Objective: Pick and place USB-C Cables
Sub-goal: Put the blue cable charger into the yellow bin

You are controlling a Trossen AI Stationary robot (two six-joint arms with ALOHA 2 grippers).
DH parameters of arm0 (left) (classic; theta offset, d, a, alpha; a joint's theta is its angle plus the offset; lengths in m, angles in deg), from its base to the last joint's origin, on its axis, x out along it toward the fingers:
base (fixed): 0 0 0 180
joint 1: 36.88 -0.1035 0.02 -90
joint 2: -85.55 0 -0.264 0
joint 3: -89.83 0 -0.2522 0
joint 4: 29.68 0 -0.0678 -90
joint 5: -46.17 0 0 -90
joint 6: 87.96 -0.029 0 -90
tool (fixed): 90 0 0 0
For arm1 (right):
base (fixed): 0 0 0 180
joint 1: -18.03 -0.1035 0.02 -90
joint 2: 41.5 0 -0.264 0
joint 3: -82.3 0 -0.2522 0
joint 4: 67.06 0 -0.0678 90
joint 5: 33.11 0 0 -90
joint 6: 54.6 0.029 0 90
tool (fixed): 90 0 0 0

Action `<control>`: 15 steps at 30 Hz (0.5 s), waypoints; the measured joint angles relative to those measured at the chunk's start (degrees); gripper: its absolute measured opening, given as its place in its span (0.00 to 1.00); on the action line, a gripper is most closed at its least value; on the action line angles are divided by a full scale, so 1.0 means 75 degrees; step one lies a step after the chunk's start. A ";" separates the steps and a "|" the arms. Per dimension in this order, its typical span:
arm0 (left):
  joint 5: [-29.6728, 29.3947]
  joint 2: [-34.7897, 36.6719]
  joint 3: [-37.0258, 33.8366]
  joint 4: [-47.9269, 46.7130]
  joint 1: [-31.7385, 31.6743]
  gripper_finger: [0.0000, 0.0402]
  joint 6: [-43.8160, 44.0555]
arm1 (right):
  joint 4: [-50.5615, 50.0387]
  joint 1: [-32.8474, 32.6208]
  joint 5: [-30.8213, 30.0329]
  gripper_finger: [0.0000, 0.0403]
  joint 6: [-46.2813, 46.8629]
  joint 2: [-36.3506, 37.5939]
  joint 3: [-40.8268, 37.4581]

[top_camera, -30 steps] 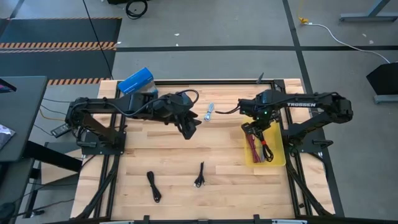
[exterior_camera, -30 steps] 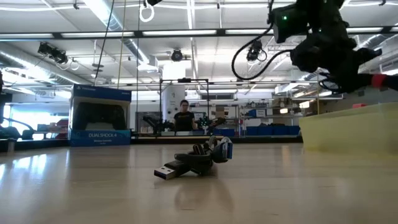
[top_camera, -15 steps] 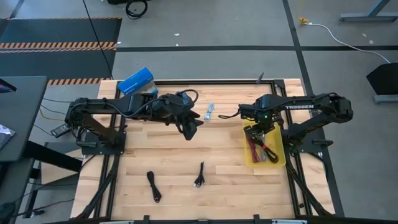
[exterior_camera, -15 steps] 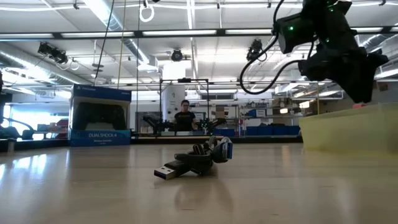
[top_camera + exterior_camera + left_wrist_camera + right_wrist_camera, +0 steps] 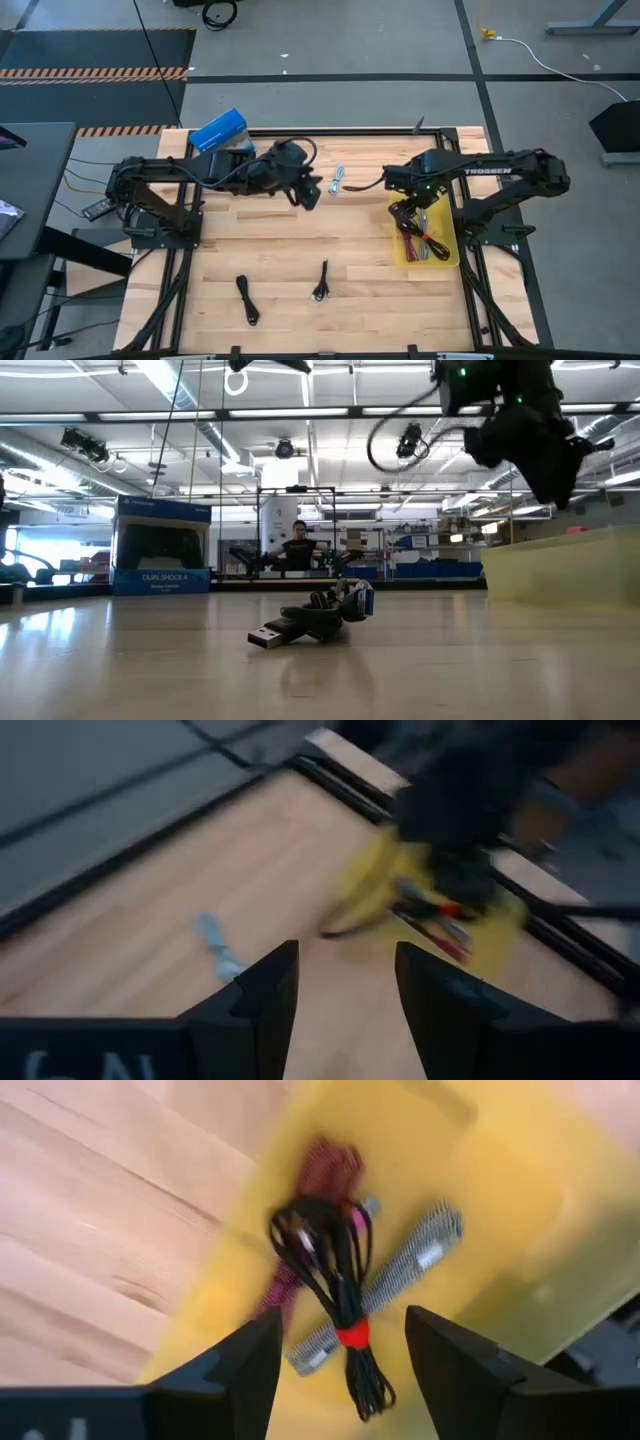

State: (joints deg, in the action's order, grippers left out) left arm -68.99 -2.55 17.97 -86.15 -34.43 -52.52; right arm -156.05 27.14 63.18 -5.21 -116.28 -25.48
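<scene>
Hovering with fingers apart over the tray (image 5: 447, 255), the right gripper (image 5: 340, 1370) faced limp, light cables (image 5: 335, 1275), best pinched mid-bundle.

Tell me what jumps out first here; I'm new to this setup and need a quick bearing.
The yellow tray at the table's right edge draws the eye: black, maroon and silver-grey cable bundles lie in it, with the right claw open just above. Two black cables lie near the table's front edge, a pale blue-white one near the back by the left claw.
</scene>
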 joint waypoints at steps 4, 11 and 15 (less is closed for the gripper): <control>0.0133 -0.0274 -0.0022 -0.0091 -0.0511 0.44 0.0004 | -0.0014 -0.0136 -0.0178 0.54 -0.0261 0.0285 0.0765; 0.0729 -0.1226 -0.0029 0.0038 -0.1252 0.44 0.0005 | 0.0142 -0.0439 -0.0558 0.54 -0.0810 0.1034 0.2230; 0.1037 -0.1777 -0.0031 0.0495 -0.1426 0.44 0.0173 | 0.0577 -0.0622 -0.0837 0.53 -0.1081 0.1513 0.2837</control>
State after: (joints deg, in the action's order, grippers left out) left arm -61.22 -15.88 17.74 -82.44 -45.13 -51.23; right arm -151.72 22.48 56.90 -13.32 -104.93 -4.20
